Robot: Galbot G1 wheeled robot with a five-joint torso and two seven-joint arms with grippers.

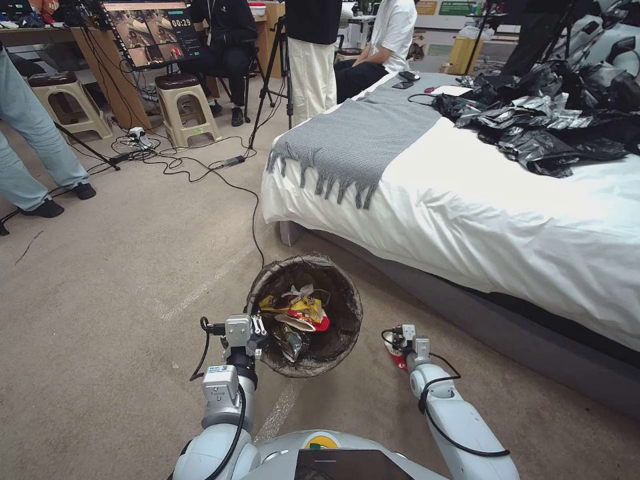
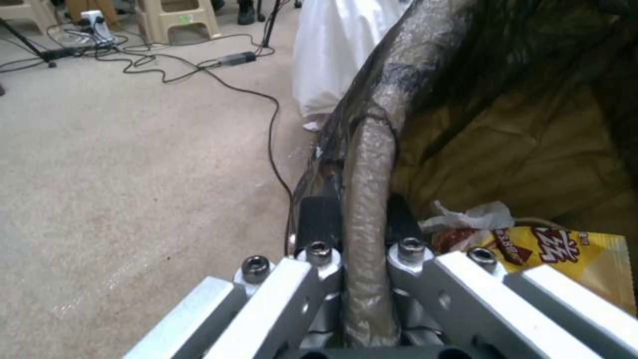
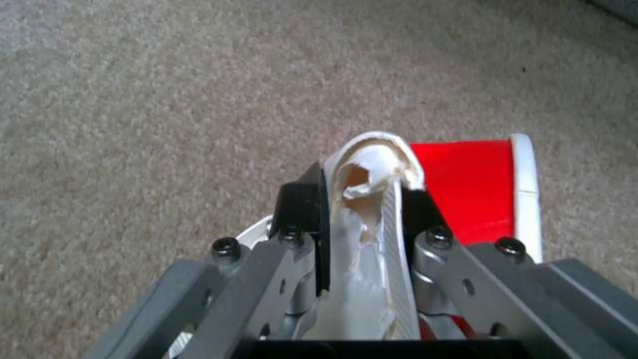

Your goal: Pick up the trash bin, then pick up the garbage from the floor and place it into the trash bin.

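Spatial relation between held wrapper and trash bin. Left claw (image 1: pixel 257 328) is pressed together on the rim of the trash bin (image 1: pixel 343 293), one finger (image 2: pixel 318 219) outside and the other inside the dark liner bag folded over the edge, as the left wrist view shows; the bin hangs from this grip in front of the robot, beside the bed (image 1: pixel 480 220), its mouth open toward the head camera. Inside lie a yellow snack packet (image 1: pixel 301 309), a white tissue wad (image 1: pixel 298 291) and other litter. Right claw (image 1: pixel 399 347) is low over the carpeted floor (image 1: pixel 100 280), to the right of the bin and well apart from it, pinching a red-and-white wrapper (image 3: pixel 475 189); the right wrist view shows the crumpled white edge clamped between the fingers, with the red panel spreading to one side. From the right claw, the bin's mouth lies to the left and slightly forward. The transfer therefore appears to call for a leftward move of the right arm, bringing the wrapper over the near right part of the rim before release. The wrapper's loose red panel may catch on the liner.
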